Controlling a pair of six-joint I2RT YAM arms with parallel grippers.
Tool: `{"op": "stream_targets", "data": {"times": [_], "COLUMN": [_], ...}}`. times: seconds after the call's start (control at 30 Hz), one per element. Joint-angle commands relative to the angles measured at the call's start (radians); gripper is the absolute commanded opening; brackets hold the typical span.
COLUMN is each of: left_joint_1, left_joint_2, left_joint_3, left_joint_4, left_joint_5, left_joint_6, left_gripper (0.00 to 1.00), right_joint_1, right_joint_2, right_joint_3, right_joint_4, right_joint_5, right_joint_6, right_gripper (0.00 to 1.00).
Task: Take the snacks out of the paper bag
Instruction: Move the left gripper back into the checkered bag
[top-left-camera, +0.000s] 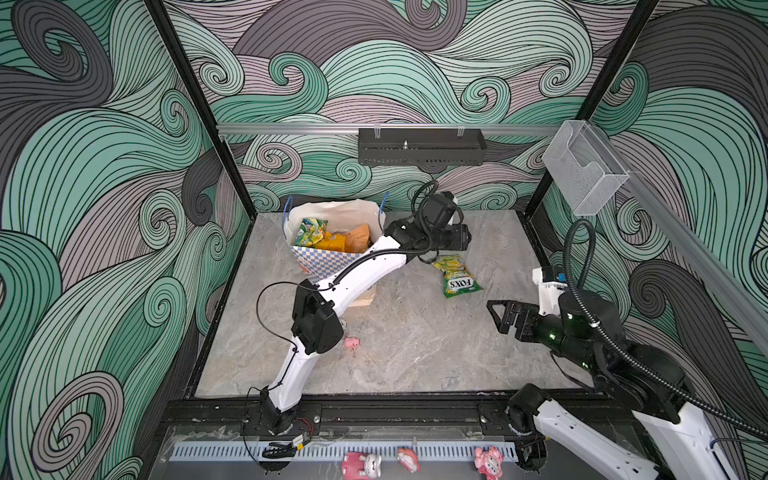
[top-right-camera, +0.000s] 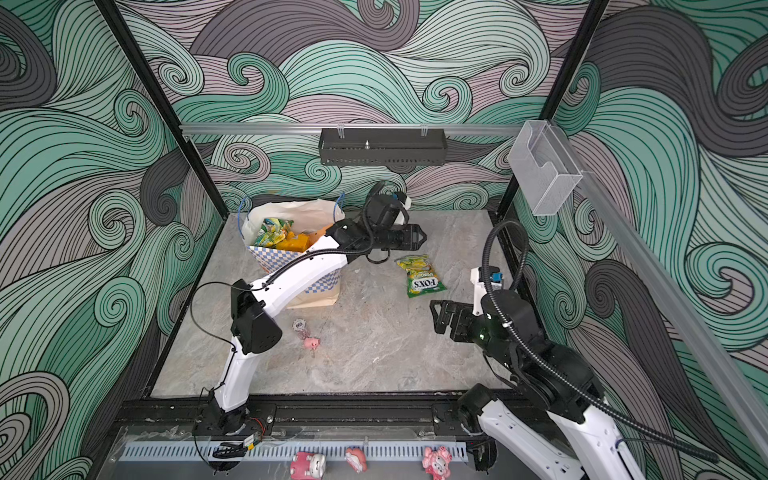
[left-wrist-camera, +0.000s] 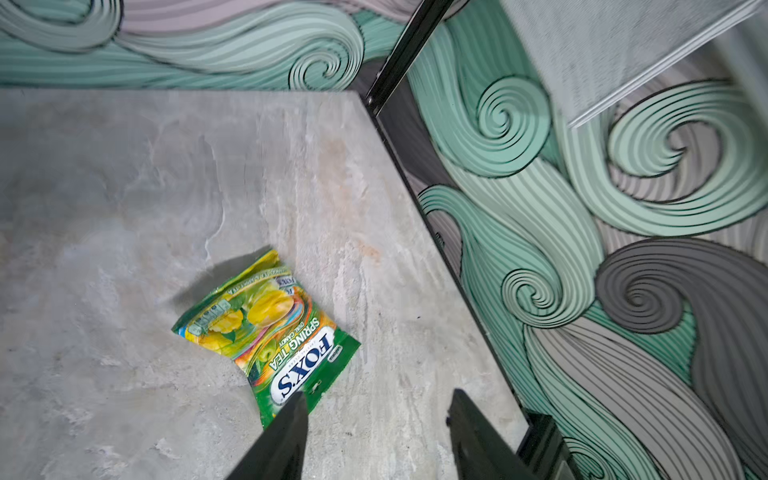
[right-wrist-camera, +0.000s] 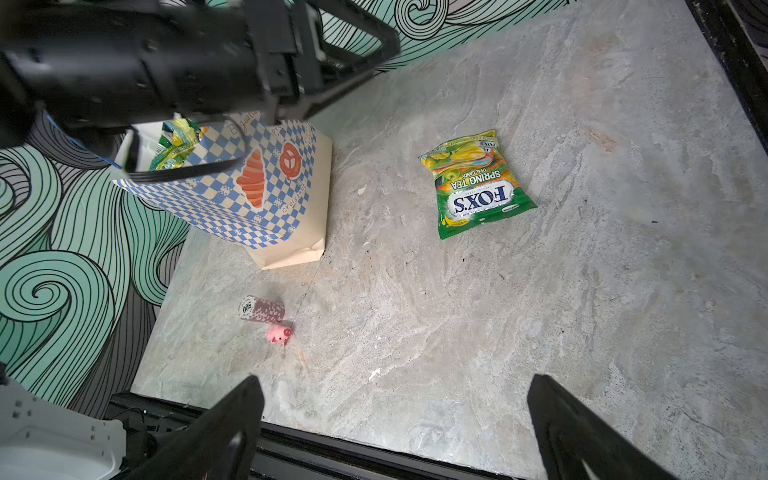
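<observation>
1. Paper bag (top-left-camera: 322, 264): upright, rear-left of table (top-left-camera: 415, 353), mouth up. Snacks (top-left-camera: 332, 240) inside, green-yellow & orange.
2. L gripper (top-left-camera: 468, 240): jaws apart, empty, just right of bag mouth. I judge it the nearer arm for next pick: reach leftward, then down.
3. FOX'S pouch (top-left-camera: 457, 277): out of bag, flat on table, just below L gripper, long axis roughly front-to-back.
4. R gripper (top-left-camera: 494, 316): spread wide, empty, well apart from bag.

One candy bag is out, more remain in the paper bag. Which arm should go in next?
Left, probably. The left gripper hangs open beside the mouth of the paper bag; the right gripper is open, but farther off toward the front.
</observation>
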Motion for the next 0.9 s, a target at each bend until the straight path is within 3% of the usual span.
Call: {"op": "stream_targets", "data": {"times": [0.0, 0.2, 0.4, 0.5, 0.7, 0.87], "left_joint_1": [0.020, 0.119, 0.292, 0.376, 0.504, 0.561], "left_joint_2": [-0.068, -0.182, -0.302, -0.341, -0.334, -0.318], "left_joint_3": [0.077, 0.151, 0.109, 0.056, 0.031, -0.055], "left_joint_4": [-0.076, -0.188, -0.244, -0.275, -0.464, -0.532], "left_joint_5": [-0.084, -0.196, -0.275, -0.282, -0.346, -0.454], "left_joint_6": [0.083, 0.145, 0.202, 0.213, 0.259, 0.336], "left_gripper": [0.58, 0.58, 0.58, 0.58, 0.58, 0.58], "right_joint_1": [0.005, 0.006, 0.006, 0.005, 0.006, 0.008], "right_joint_2": [0.011, 0.052, 0.085, 0.110, 0.211, 0.277], "right_joint_3": [0.029, 0.055, 0.064, 0.074, 0.167, 0.235], "right_joint_4": [0.065, 0.127, 0.154, 0.194, 0.240, 0.270], "right_joint_5": [0.012, -0.039, -0.085, -0.183, -0.364, -0.411], "right_joint_6": [-0.016, -0.028, -0.051, -0.084, -0.089, -0.068], "right_gripper": [0.99, 0.99, 0.99, 0.99, 0.99, 0.99]}}
